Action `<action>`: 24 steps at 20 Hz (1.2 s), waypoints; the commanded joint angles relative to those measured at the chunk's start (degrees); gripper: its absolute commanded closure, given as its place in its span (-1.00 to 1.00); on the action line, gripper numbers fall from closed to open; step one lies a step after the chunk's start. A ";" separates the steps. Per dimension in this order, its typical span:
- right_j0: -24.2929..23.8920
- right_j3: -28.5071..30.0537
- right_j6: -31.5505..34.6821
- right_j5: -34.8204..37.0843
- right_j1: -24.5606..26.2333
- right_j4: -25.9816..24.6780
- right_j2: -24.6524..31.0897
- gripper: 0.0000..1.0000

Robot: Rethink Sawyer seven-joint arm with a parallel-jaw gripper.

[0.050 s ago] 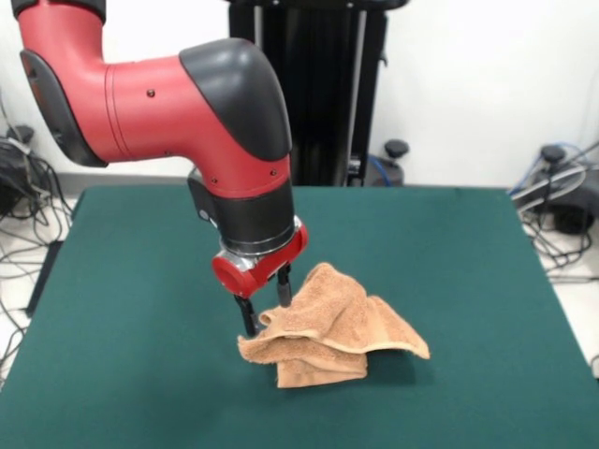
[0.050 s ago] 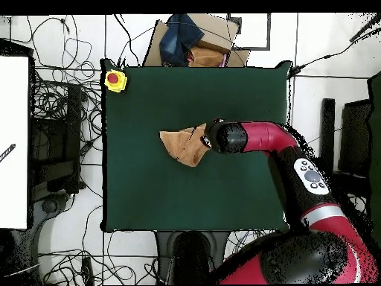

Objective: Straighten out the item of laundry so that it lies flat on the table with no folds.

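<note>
Right now the arm (image 1: 168, 94) is reaching down over the table (image 1: 131, 309), and its gripper (image 1: 265, 304) is pinching the towel (image 1: 337, 327) at one raised edge. One dark finger (image 1: 246, 316) is showing in front of the cloth and the other is sitting behind the lifted fold, so the cloth is passing between them. The towel is lying crumpled near the middle of the table, bunched into several overlapping folds, with one corner sticking out flat toward the side away from the gripper and the held edge standing up above the rest.

From overhead, the towel (image 2: 184, 144) is showing as a rumpled peach shape just beside the black wrist (image 2: 227, 137), which is covering the gripper itself. A yellow box with a red button (image 2: 114, 80) is sitting at one corner of the table (image 2: 149, 194), well apart from the towel. Cables are trailing over the floor around the table.
</note>
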 commanded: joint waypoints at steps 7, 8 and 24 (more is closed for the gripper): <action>3.04 2.12 -11.41 0.54 3.06 -8.21 1.01 -1.00; 3.11 2.12 -11.29 0.38 3.12 -8.63 0.92 -1.00; 2.61 2.48 -9.92 -0.96 4.78 -12.11 1.48 -1.00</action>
